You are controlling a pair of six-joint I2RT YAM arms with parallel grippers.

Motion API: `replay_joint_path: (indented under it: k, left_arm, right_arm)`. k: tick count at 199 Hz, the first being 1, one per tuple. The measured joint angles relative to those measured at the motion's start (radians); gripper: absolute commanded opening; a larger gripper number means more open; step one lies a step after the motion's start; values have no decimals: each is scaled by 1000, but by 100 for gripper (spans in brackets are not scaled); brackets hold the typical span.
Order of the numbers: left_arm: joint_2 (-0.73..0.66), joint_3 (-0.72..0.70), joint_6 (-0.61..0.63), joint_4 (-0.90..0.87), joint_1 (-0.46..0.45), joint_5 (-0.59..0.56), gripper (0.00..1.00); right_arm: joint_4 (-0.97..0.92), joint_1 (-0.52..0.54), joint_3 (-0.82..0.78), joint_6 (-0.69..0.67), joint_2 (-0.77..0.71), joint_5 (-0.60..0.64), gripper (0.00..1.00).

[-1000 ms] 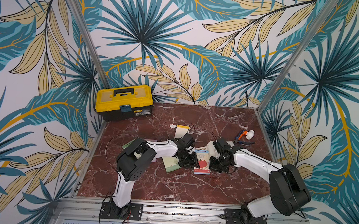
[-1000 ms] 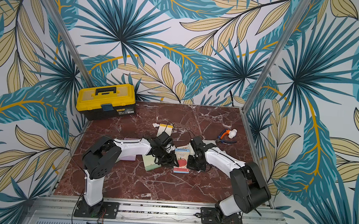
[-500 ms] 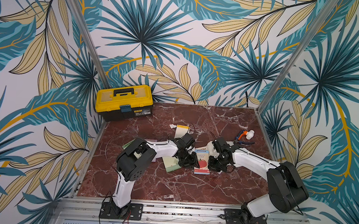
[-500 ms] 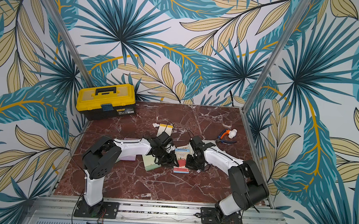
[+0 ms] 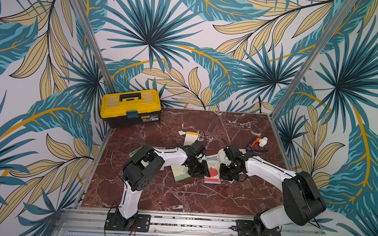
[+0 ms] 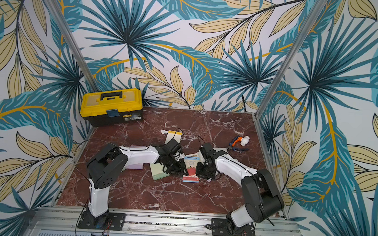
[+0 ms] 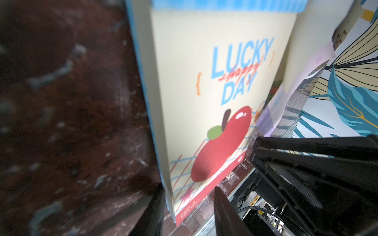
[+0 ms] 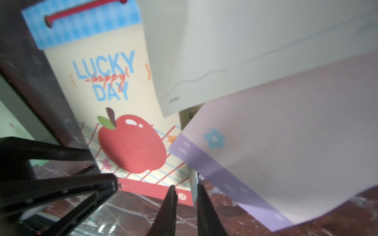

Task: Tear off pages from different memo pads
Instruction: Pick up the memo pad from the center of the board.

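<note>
— How did the apple memo pad [image 5: 212, 171] look?
— It had a cream cover with a blue checked top band, "LUCKY DAY" in blue, and a red apple above a red bottom strip. It lay flat on the worktop [image 5: 178, 196] between both pairs of fingers.
— And the grip?
— The left fingers [image 7: 152, 212] pinched its lower corner, one on each edge. The right fingers [image 8: 166, 212] stood slightly spread at the opposite corner, holding nothing.
— Any room?
— A white page [image 8: 245, 51] and a lilac page [image 8: 286, 143] overlapped the pad's edge beside the right fingers. The worktop behind both pairs held more pads and paper.

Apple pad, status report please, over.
Left gripper astride pad corner, grip unclear. Right gripper slightly open at its edge. Lilac page, white page overlapping it.
</note>
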Motion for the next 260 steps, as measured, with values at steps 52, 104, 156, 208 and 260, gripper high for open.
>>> replay_joint_path:
  k: [52, 104, 156, 208, 260]
  left_arm:
    - [0, 0, 0, 0, 0, 0, 41]
    - [0, 0, 0, 0, 0, 0, 41]
    - [0, 0, 0, 0, 0, 0, 41]
    - [0, 0, 0, 0, 0, 0, 41]
    - [0, 0, 0, 0, 0, 0, 41]
  right_arm:
    - [15, 0, -2, 47, -48, -21, 67]
    - [105, 0, -47, 134, -47, -50, 69]
    - [187, 0, -70, 190, -24, -79, 70]
    - [201, -1, -70, 198, -16, -87, 69]
    - [201, -4, -71, 205, -16, -92, 64]
